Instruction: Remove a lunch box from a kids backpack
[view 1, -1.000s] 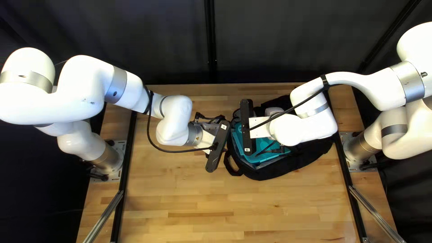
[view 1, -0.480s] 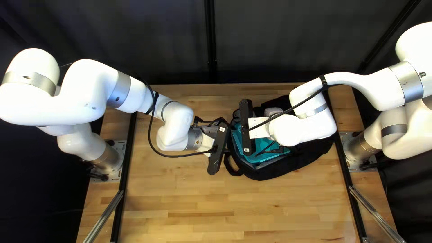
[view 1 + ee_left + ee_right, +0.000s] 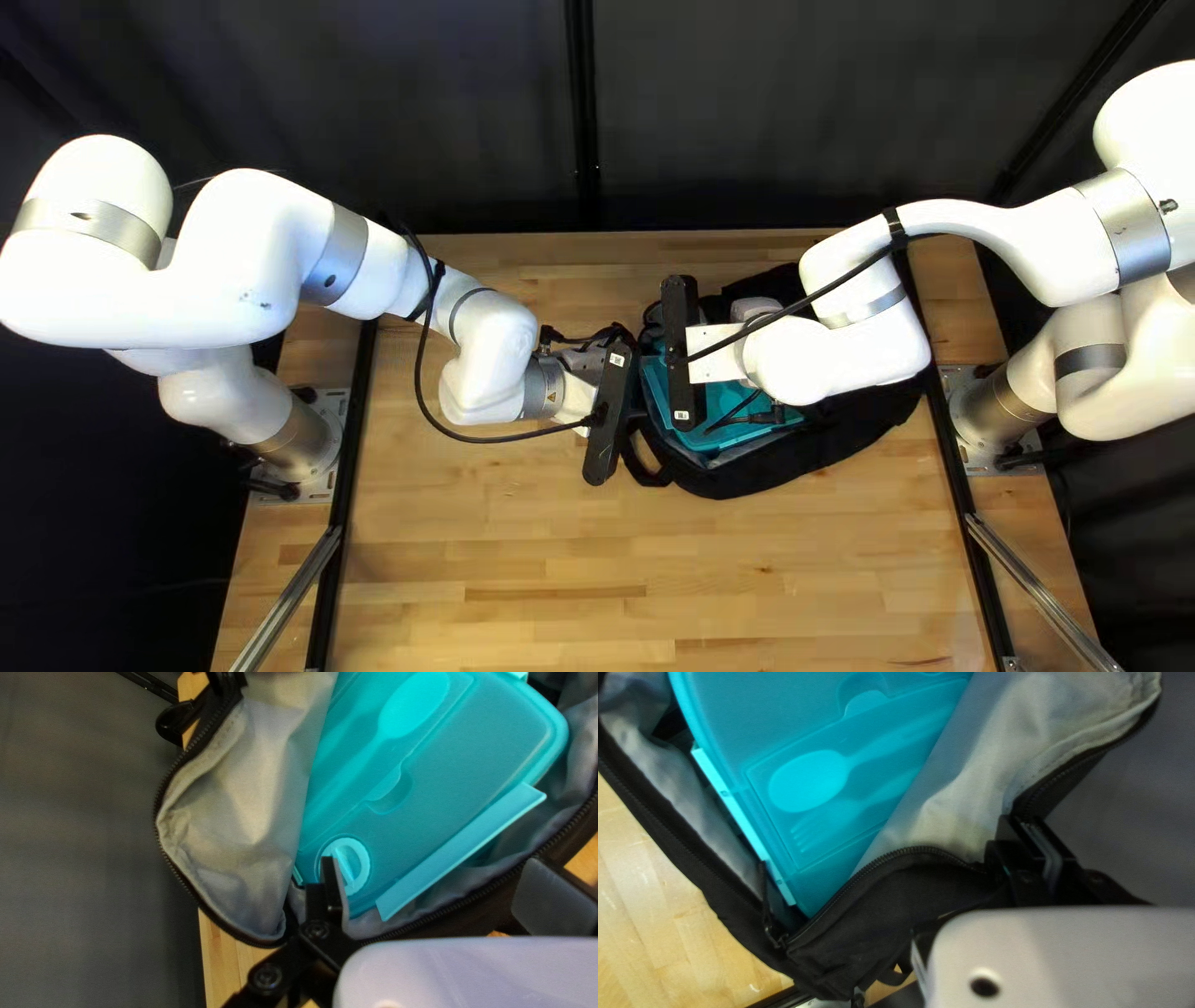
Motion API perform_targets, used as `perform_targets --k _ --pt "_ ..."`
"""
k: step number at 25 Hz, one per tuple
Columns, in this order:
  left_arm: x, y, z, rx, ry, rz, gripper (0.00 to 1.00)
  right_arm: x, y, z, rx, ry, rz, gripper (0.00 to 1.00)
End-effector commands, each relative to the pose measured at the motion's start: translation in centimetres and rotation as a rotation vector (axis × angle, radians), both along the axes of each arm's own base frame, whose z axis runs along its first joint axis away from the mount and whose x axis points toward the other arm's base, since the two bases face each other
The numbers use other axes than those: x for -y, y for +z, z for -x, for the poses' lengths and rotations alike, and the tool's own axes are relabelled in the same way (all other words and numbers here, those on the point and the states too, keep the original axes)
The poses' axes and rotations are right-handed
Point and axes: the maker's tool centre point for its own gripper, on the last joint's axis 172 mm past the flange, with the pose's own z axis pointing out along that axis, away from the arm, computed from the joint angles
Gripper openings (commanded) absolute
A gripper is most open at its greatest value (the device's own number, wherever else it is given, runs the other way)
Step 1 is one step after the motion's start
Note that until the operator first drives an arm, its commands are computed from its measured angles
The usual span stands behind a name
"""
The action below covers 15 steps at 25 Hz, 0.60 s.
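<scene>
The left claw (image 3: pixel 608 411) has shifted slightly toward the backpack (image 3: pixel 809 458); its fingers are spread astride the backpack's open edge; the lunch box (image 3: pixel 461 765) lies inside the open backpack; the backpack's edge is pinched by the right claw (image 3: pixel 680 355).

1. A butcher-block tabletop (image 3: pixel 647 560) of light, honey-toned wood strips, with some darker brown streaks.
2. Beyond its far edge, a dark grey curtain (image 3: pixel 374 112), faintly creased, behind a black upright post (image 3: pixel 581 112); a black slanting bar (image 3: pixel 1077 100) crosses at upper right.
3. Black rails (image 3: pixel 339 535) run along both sides, a silver metal bar (image 3: pixel 286 601) angling outward near each.
4. The wood is brightly lit, the curtain dim.
</scene>
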Motion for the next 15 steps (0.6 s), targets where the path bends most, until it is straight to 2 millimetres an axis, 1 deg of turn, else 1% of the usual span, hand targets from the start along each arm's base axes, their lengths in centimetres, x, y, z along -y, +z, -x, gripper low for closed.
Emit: perform_targets --k 1,4,11,15 --pt "-0.1 -0.2 -0.4 0.005 -0.001 0.005 1.0 0.0 -0.1 0.0 0.0 0.001 -0.001 0.0" --pt "0.0 -0.2 -0.6 0.007 -0.002 0.01 1.0 0.0 0.0 0.0 0.0 0.001 0.0 0.0" --pt "0.1 1.1 -0.1 0.014 -0.01 -0.001 1.0 0.0 -0.2 -0.1 0.0 0.001 -0.001 0.0" --pt "0.0 1.0 -0.5 0.02 -0.009 -0.005 1.0 0.1 -0.3 -0.2 0.0 0.001 -0.002 0.0"
